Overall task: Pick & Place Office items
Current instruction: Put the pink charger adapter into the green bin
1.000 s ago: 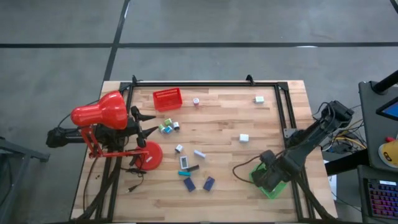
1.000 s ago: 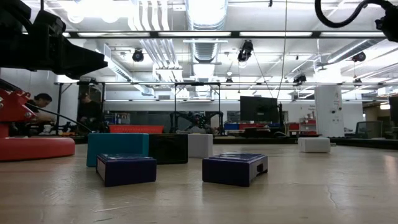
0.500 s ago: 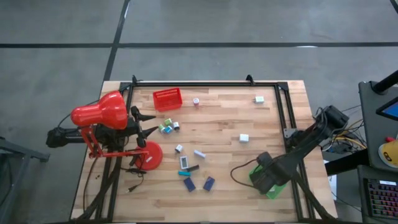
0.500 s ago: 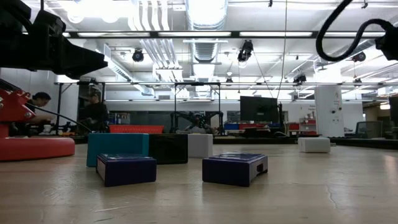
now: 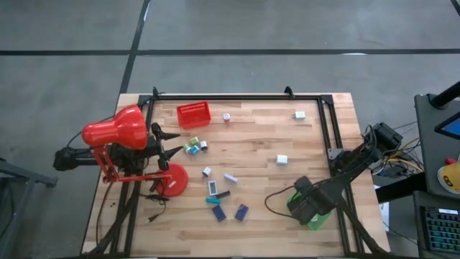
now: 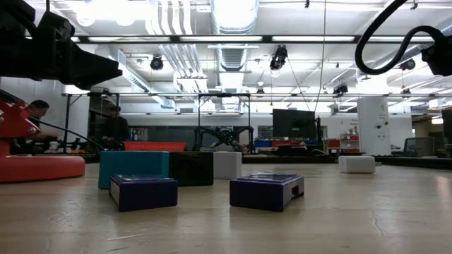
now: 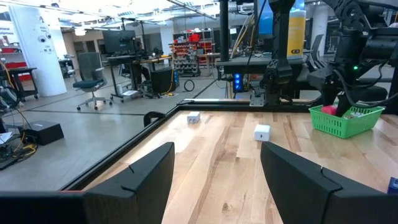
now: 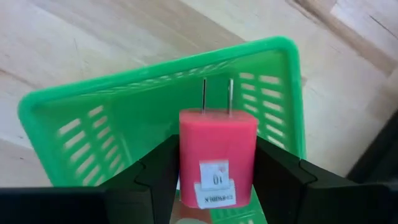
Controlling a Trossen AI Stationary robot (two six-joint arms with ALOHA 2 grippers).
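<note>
1. A pink plug (image 8: 217,158), a blocky charger with two metal prongs, sits upright between the right gripper's (image 8: 217,186) fingers (image 8: 158,174). Its long axis runs along the fingers and the prongs point away from the wrist, toward the green tray (image 8: 93,99).
2. The right gripper's fingers are closed only as far as the plug's width, pressing its two sides, with a white label facing the camera.
3. In the high view the right gripper (image 5: 307,203) hangs over the green tray (image 5: 314,218), which stands at the table's (image 5: 259,137) right front corner.
4. The plug is above the tray's open basin; whether it touches the floor of the tray I cannot tell.
5. The left gripper (image 7: 214,180) waits well left of the green tray, beside the red lamp (image 5: 115,133), its fingers spread wide and holding nothing.
6. Other pieces lie loose left of the green tray: two navy blocks (image 5: 241,211), a teal one (image 5: 213,201) and white ones (image 5: 282,159).
7. A red tray (image 5: 193,114) stands far across the table from the green one.
</note>
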